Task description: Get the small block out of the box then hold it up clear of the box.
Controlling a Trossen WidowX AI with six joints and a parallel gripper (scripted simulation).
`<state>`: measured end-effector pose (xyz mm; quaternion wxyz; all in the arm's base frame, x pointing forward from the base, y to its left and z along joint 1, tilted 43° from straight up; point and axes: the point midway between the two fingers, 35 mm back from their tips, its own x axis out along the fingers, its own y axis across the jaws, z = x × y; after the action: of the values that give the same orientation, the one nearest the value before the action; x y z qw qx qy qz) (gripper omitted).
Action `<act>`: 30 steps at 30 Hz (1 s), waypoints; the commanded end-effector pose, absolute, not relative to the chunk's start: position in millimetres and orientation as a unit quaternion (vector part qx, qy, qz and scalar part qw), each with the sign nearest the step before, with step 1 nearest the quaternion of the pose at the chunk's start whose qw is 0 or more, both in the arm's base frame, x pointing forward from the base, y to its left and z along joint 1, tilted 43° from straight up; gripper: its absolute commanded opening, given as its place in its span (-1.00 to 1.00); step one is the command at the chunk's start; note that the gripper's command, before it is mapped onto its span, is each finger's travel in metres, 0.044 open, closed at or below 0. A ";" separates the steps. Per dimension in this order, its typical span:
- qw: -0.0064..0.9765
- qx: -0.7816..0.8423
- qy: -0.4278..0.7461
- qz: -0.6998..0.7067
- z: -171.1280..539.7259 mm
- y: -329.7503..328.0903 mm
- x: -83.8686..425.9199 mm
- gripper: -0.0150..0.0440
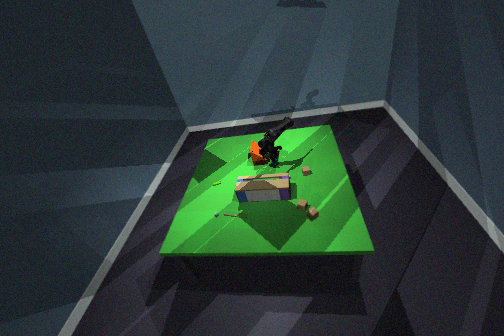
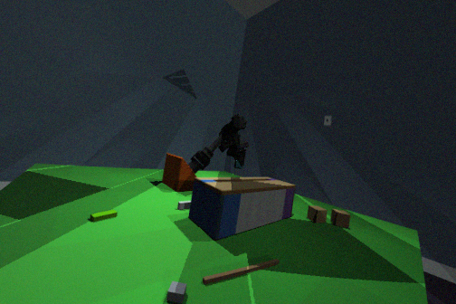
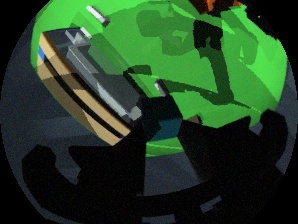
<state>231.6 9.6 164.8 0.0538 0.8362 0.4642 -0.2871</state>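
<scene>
On the left of the green table lie a small lime bar and, nearer the camera, a grey cube and a thin brown stick; none of them is in the arm's way. Behind them stands the orange wedge. Right of centre sits the box, upright and square on the table, with the claw hanging above and just behind its top edge. The claw is clamped on the small teal block, which the wrist view shows pinched between the dark fingers, off the table.

The main risk, I judge, is the grip: the block looks held near the fingertips, so a jerk or a twist of the wrist could let it slip and drop onto the box or behind it. The second risk is clearance. The claw is high but close to the box, so any sag or sideways drift could knock the box top. Further right, two tan cubes rest on the table, well apart from the arm.
</scene>
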 end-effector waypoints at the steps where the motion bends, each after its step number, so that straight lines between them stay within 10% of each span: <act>1: -0.032 0.842 0.433 -0.321 168.8 6.5 230.6 -0.49; 10: -0.186 0.828 0.371 -0.377 174.2 1.7 227.8 -0.49; 30: -0.189 0.827 0.370 -0.378 174.3 1.6 227.7 -0.49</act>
<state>227.4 1.4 173.4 -0.1849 0.8277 0.3700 -0.3793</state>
